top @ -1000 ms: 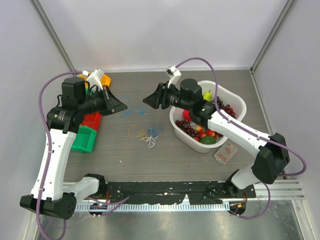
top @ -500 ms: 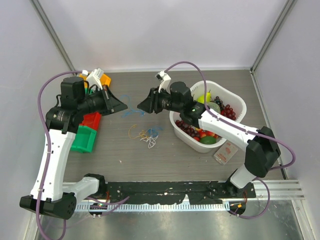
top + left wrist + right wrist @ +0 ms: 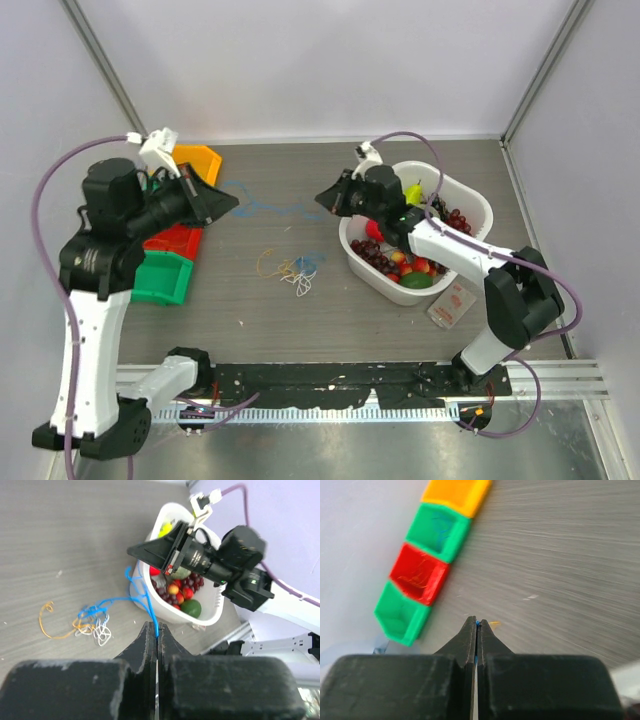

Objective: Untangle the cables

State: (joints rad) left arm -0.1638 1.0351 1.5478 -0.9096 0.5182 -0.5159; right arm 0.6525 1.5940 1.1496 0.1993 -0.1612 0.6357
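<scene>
**Left wrist view:** the blue cable (image 3: 116,600) vanishes between the pressed-together tips of the left pincer (image 3: 157,629).
**Right wrist view:** counter (image 3: 560,555) motion-blurred; only a blue speck shows at the right pincer (image 3: 476,624); orange bin (image 3: 455,495) cropped at the top edge.
**Top view:** the cable is too thin to follow end to end.

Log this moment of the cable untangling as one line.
task: untangling | left claw: shut on blue cable | right claw: shut on blue cable | clump: tangled, on table
</scene>
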